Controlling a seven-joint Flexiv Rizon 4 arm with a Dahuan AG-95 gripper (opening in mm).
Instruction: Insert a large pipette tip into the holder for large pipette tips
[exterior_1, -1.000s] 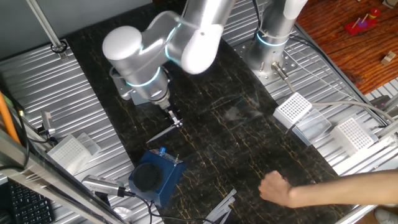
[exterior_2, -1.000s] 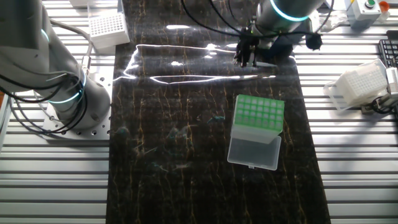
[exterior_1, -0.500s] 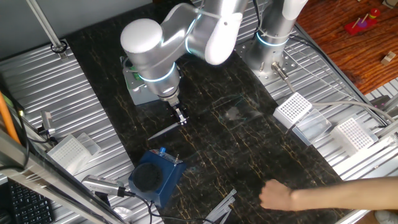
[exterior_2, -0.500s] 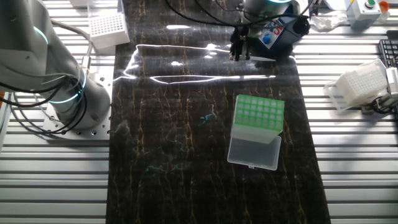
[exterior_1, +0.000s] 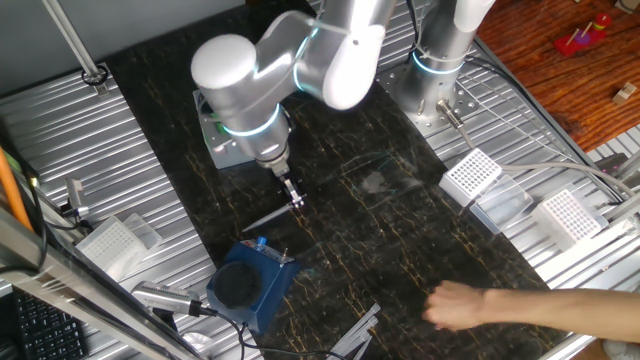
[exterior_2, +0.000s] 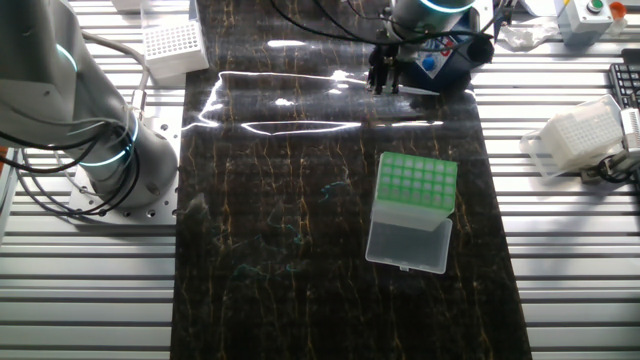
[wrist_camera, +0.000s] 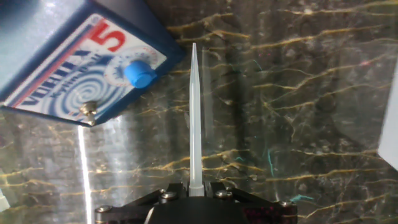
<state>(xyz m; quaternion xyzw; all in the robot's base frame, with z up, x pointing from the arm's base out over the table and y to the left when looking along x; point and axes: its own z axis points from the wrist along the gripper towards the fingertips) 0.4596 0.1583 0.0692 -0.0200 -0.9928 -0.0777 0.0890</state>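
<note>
Long translucent whitish pipette tip (wrist_camera: 195, 118) pinched at its base by gripper (wrist_camera: 195, 188); risk: tip tilts, missing green-topped translucent holder (exterior_2: 415, 183) hole.

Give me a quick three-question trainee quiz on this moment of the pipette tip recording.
1. True or false: the long translucent whitish pipette tip is not yet in the translucent box with the green grid top.
2. In the hand view, the tip's pointed end lies closest to which thing?
A. the dark blue block with a knob
B. a white perforated rack
C. a person's hand
3. In the hand view, where is the tip's wide end relative to the end effector?

Key: 1 true; 2 A; 3 between its two fingers.
</note>
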